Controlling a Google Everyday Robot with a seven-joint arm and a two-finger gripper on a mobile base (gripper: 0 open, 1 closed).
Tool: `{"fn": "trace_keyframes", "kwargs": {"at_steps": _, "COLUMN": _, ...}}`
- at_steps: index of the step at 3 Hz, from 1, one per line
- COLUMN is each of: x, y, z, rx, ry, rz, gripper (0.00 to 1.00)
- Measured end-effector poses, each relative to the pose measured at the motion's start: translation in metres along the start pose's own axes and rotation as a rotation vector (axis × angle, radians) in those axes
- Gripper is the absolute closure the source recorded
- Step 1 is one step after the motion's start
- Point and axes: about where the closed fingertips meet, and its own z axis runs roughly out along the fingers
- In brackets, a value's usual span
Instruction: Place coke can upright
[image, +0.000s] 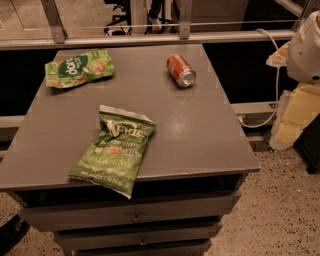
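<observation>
- Camera view: coke can (181, 70) lies on its side on the far right part of the grey surface (200, 135). Its silver end faces front-right, and it is not upright, so the task is not yet done.
- Gripper: in frame. A white rounded arm housing (307, 47) and the gripper's yellowish fingers show at the right edge, off the surface and well apart from the can. The gripper is wide open.
- Risk 1, rolling: the can rests on its curved wall. A nudge from one side before a firm hold would likely send it rolling, and the right edge of the surface is near. A roll that way could drop it to the floor.
- Risk 2, slip while tilting: a smooth aluminium wall held off-centre may pivot or slide out as the can is turned to vertical.
- Risk 3, tipping at release: if the can is let go while tilted, or before its base meets the surface, it probably falls back over.
- Risk 4, denting: too hard a squeeze on a thin can wall could crush it.
- Risk 5, approach path: the arm comes from the right, where a white cable (276, 75) hangs; a snag is possible.
- Low concern: far-left chip bag (80, 68) and near chip bag (115, 150), the latter overhanging the front edge, both lie well apart from the can.
</observation>
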Motion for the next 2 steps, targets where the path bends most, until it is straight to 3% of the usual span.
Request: {"fn": "trace_keyframes", "kwargs": {"at_steps": 2, "x": -0.003, "y": -0.012, "z": 0.003, "rx": 0.016, "ry": 0.002, "rz": 0.015, "gripper": 0.00}}
